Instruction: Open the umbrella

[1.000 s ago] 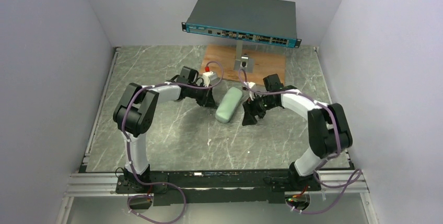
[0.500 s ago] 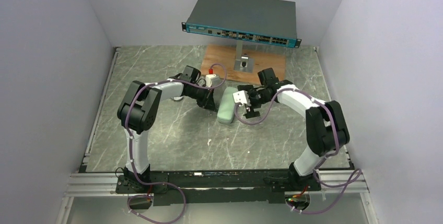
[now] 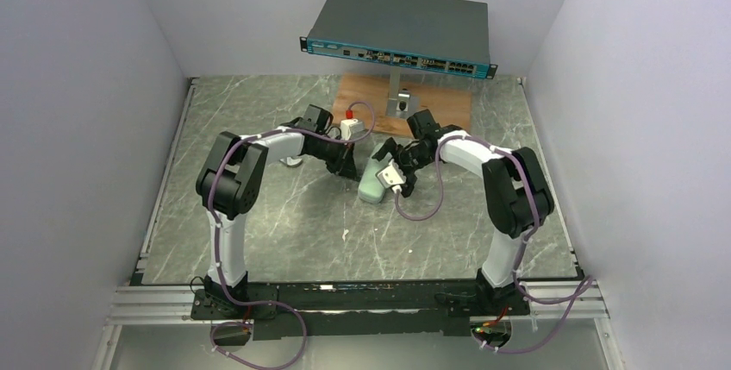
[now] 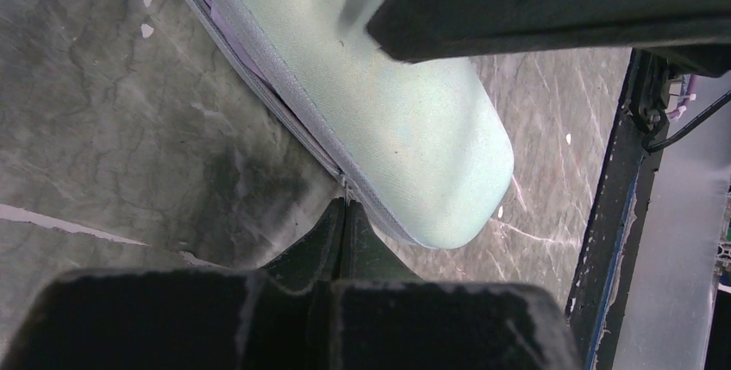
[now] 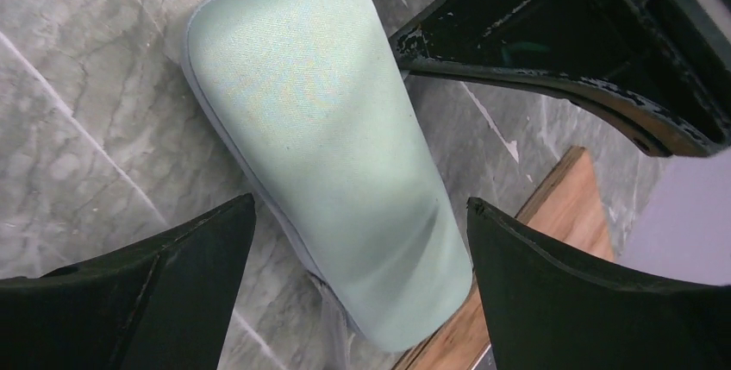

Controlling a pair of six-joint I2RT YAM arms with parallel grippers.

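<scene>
A mint-green oblong case (image 3: pixel 375 182) lies in the middle of the table. It also shows in the left wrist view (image 4: pixel 388 103) and the right wrist view (image 5: pixel 328 137). A thin pale lavender strip (image 4: pixel 226 34) shows in its zipper seam; the umbrella is otherwise hidden. My left gripper (image 3: pixel 354 175) is shut, its tips (image 4: pixel 345 208) pinched on the zipper pull at the case's left edge near its near end. My right gripper (image 3: pixel 387 157) is open, its fingers (image 5: pixel 172 284) on either side of the case's far end without touching it.
A wooden board (image 3: pixel 440 104) lies just behind the case, also in the right wrist view (image 5: pixel 560 206). A network switch (image 3: pixel 398 29) stands on a post above it. The left arm's black link (image 5: pixel 569 51) is close beside the case. The black front rail (image 4: pixel 616 215) lies beyond the case's near end.
My right arm has swung left and turned, bringing its open gripper over the case's far end. The left gripper has not moved and stays shut.
</scene>
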